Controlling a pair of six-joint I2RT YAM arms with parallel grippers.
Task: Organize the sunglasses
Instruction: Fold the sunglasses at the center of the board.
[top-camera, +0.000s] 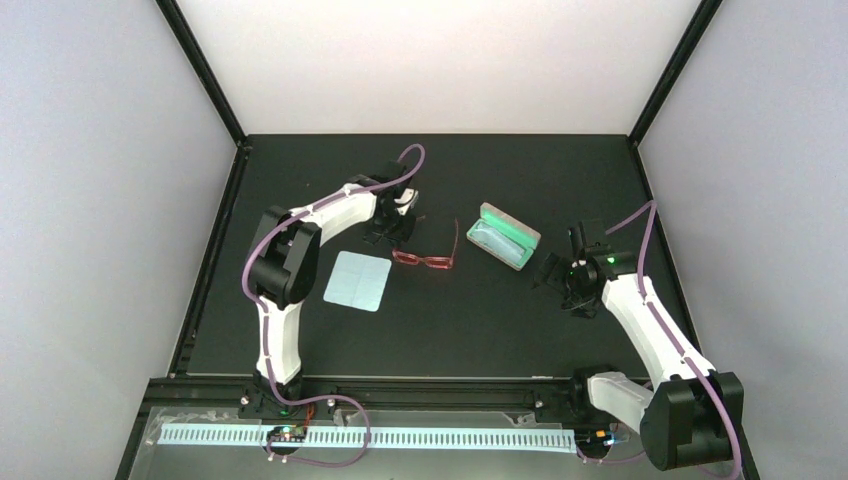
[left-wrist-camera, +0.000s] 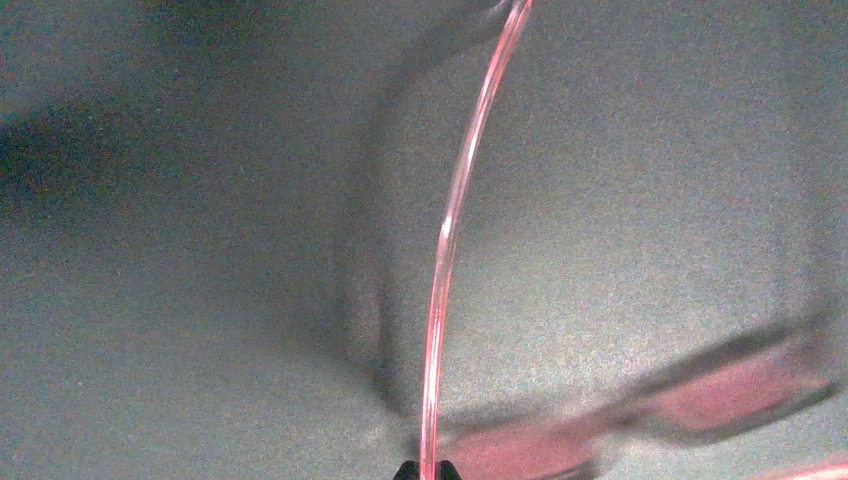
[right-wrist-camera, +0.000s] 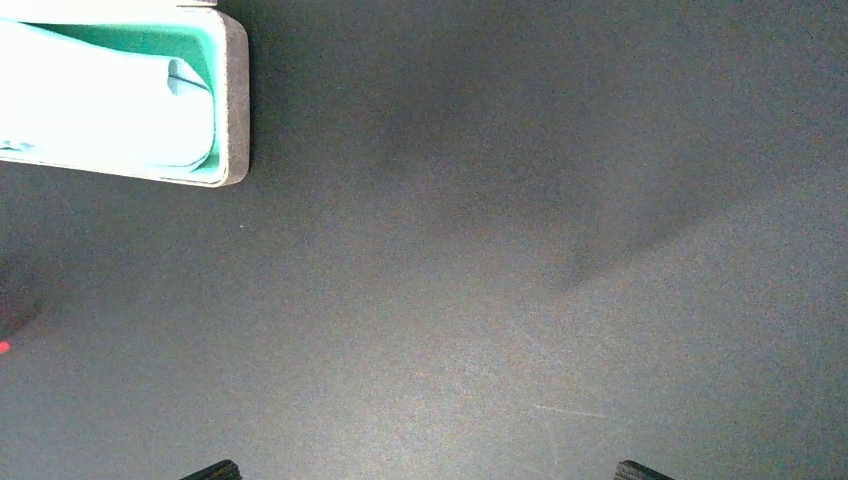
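Note:
The sunglasses (top-camera: 425, 261) have a thin red-pink frame and are held just above the black table, left of the open case. One slim arm sticks up and to the right. In the left wrist view the other red arm (left-wrist-camera: 445, 250) runs straight up from my fingertips, with the blurred pink lenses (left-wrist-camera: 700, 395) to its right. My left gripper (top-camera: 393, 234) (left-wrist-camera: 421, 470) is shut on this arm at the left end of the glasses. My right gripper (top-camera: 562, 274) (right-wrist-camera: 425, 470) is open and empty over bare table, right of the case.
An open mint-green glasses case (top-camera: 505, 236) with a pale lining lies right of the sunglasses; its corner shows in the right wrist view (right-wrist-camera: 225, 100). A light blue cloth (top-camera: 358, 280) lies flat left of the glasses. Black frame rails edge the table.

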